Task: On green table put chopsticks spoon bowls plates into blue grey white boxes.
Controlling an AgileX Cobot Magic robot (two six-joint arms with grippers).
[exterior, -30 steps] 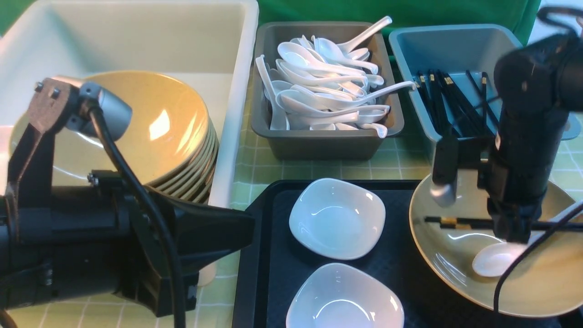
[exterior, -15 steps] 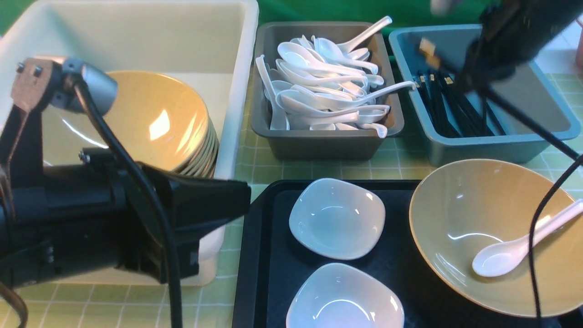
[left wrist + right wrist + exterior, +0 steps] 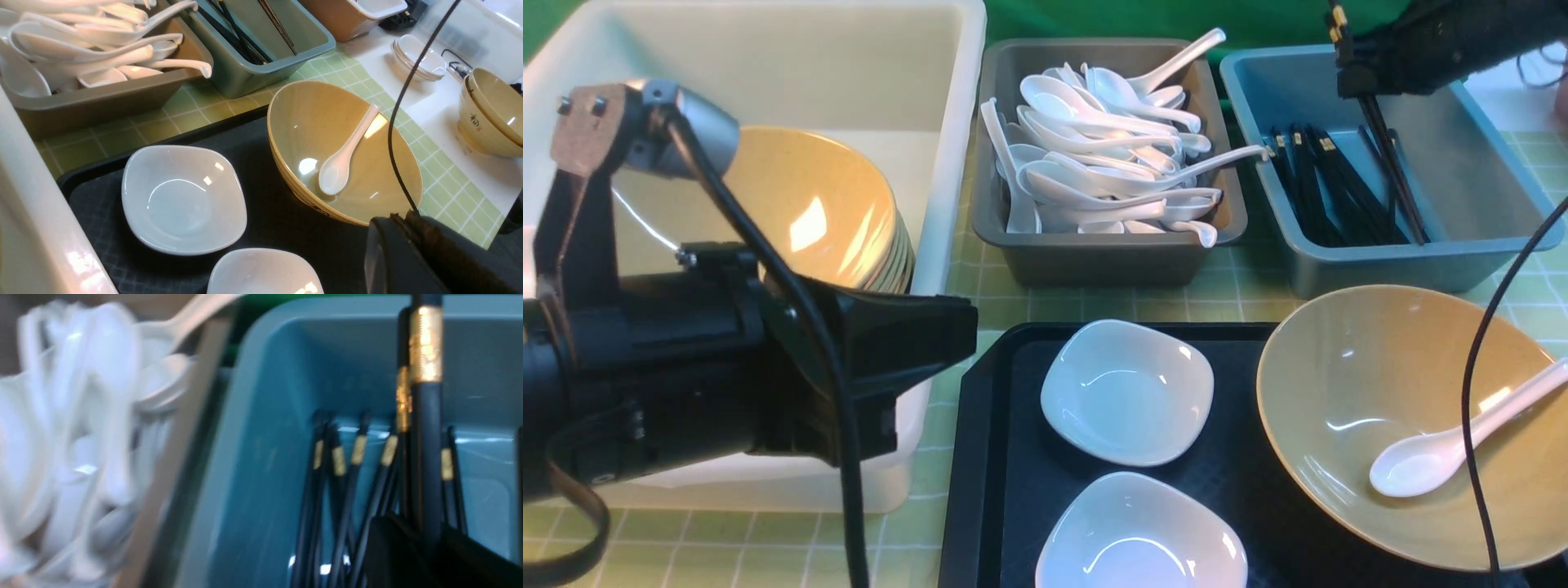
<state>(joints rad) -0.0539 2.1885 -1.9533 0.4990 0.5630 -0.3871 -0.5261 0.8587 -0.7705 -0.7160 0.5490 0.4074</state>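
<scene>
A pair of black chopsticks (image 3: 1392,171) slants steeply, its lower tips inside the blue box (image 3: 1486,253) beside the loose chopsticks (image 3: 1307,188) lying there. Its gold-banded tops are pinched in the right fingers (image 3: 1356,77), which are nearly closed around them above the box. Nearer, on a black tray (image 3: 1005,490), a tan bowl (image 3: 1339,392) holds a white spoon (image 3: 1429,461). The left fingers (image 3: 931,327) are fully closed and empty, in front of the white box (image 3: 947,163).
</scene>
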